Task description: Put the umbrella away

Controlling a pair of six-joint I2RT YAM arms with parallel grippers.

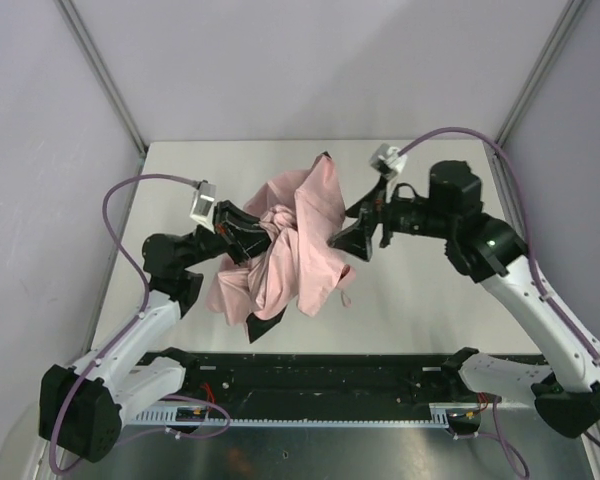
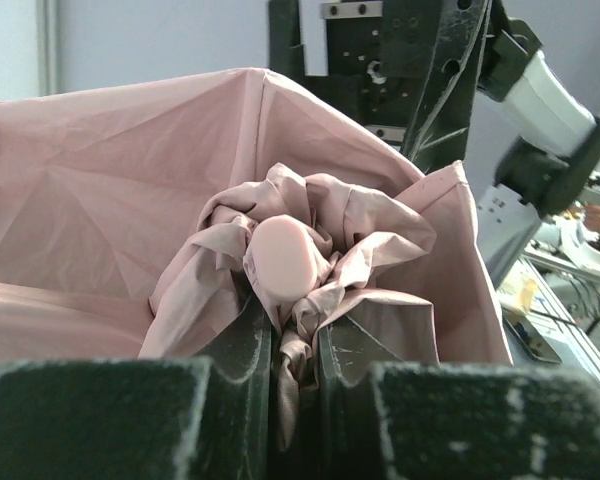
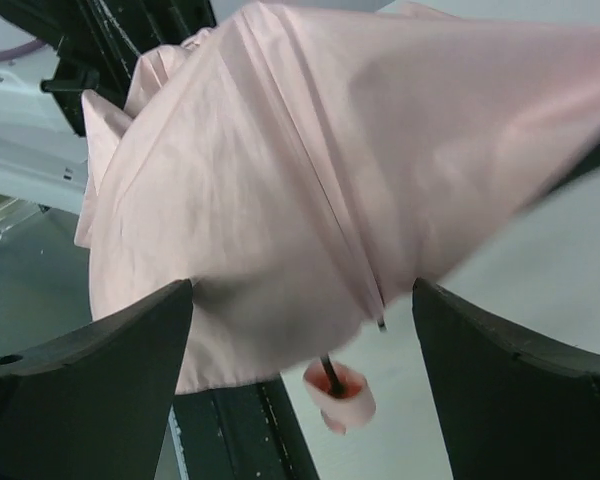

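Seen from above, the umbrella [image 1: 295,250] is a loose, half-collapsed bundle of pink cloth over the middle of the table [image 1: 430,300]. Black rib ends poke out at its far and near edges. The left gripper [image 1: 242,232] meets it from the left and the right gripper [image 1: 355,238] from the right. In this view cloth and black housing hide the left jaws, and it cannot be told whether the bundle rests on the table.

The left wrist view settles that side. The jaws are pressed nearly together, pinching a twist of fabric just under a round pink knob [image 2: 285,258] ringed by crumpled cloth. Whether anything stiff lies inside that pinch is hidden. The right arm's black body stands behind the canopy.

The right wrist view shows those jaws spread wide, with the fingers [image 3: 90,370] far apart and the canopy hanging between and beyond them. It is unclear whether the cloth brushes a finger. Here the pink handle [image 3: 340,392] appears, blurred, on a short black shaft [image 3: 327,368] below the cloth's edge. The canopy runs out of frame at the top and right.
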